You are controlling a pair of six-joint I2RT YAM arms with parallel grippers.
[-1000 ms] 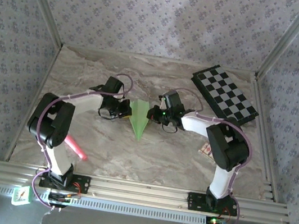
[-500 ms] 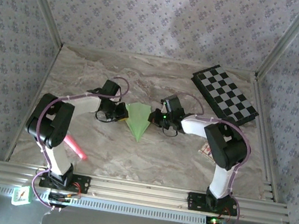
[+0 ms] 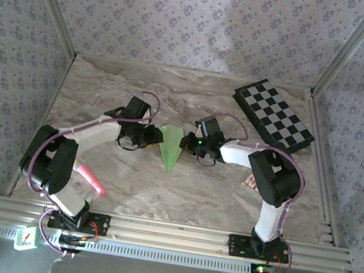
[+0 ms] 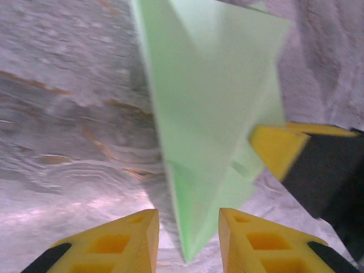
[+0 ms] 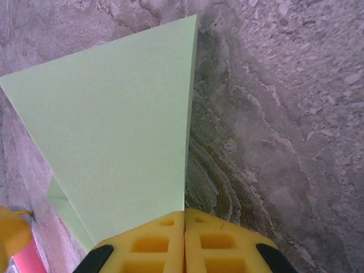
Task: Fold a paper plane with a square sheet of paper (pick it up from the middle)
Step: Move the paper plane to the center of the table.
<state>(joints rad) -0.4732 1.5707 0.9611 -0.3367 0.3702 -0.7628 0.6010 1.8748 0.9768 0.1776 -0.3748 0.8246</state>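
The marble table [image 3: 126,183] carries a chequered board [image 3: 275,115] at its far right corner. Near the middle, the 2 arms reach in from either side toward the paper plane [image 3: 171,145]. The sheet is already a narrow dart, point toward the arms' bases, so the folding looks nearly complete. The step in hand seems to be the last shaping or setting down.

The left gripper [image 3: 149,136] sits just beside the plane's left edge. In its wrist view its 2 fingers stand apart, with the plane's lower tip in the gap and no clear pinch on it. The right gripper [image 3: 188,139] is at the plane's right edge. Its wrist view shows its fingers pressed together, the paper's edge running into the seam between them, so it grips the plane.

The next move likely calls for a gentle hand, since thin paper held by 1 edge may sag or unfold. A pink marker [image 3: 90,179] lies well apart by the left arm.
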